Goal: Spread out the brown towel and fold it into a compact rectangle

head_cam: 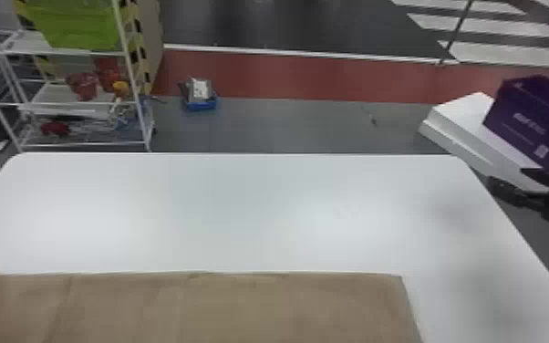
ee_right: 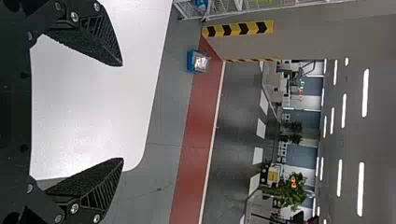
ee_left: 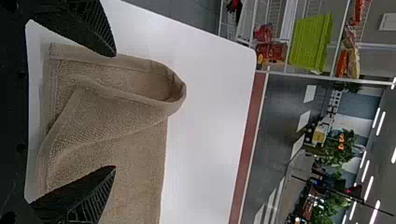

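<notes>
One table (head_cam: 241,205) stands here, with one brown towel (head_cam: 241,310) on it. Two grippers show: the left gripper (ee_left: 115,111) over the table, the right gripper (head_cam: 506,177) past its right edge. Each has two fingers (ee_right: 91,179). Beyond the table's far left are one rack (head_cam: 132,75) and one green basket (head_cam: 77,23); beyond its far edge, one blue bin (head_cam: 201,105); beyond its right edge, one purple box (head_cam: 529,118).

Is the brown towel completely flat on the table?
No, in the left wrist view one end of the brown towel is folded over, bulging into an open loop.
</notes>
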### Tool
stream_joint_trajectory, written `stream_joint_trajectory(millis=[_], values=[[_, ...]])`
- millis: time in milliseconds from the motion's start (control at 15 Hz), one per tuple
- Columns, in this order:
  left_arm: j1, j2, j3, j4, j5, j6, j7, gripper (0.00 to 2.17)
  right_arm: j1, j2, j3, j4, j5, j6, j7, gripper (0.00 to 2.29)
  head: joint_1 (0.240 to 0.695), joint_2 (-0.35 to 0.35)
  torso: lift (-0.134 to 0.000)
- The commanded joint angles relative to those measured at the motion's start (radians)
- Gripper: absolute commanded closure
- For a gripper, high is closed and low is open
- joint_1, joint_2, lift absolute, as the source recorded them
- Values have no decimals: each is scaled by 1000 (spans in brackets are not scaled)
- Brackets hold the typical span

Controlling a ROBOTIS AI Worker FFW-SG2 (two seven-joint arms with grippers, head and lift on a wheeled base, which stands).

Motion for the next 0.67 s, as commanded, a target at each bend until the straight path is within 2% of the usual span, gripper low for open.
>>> stream_joint_trajectory(millis=[0,133,333,467,600], values=[[-9,-3,-82,21,-66,-2,58,19,0,0,-1,0,-2,0,1,178,695,-139,-124],[-46,-3,-96,61,-109,-2,81,22,5,-2,-4,0,-2,0,1,178,695,-150,-124],[-61,-3,-87,86,-134,-2,85,97,13,-6,-12,0,-5,-6,1,178,695,-155,-124],[-56,-3,-50,72,-120,-2,51,248,13,-6,-13,0,-7,-9,0,178,695,-154,-124],[-46,-3,-1,29,-100,1,4,262,13,-5,-12,0,-4,-12,0,178,695,-149,-124]])
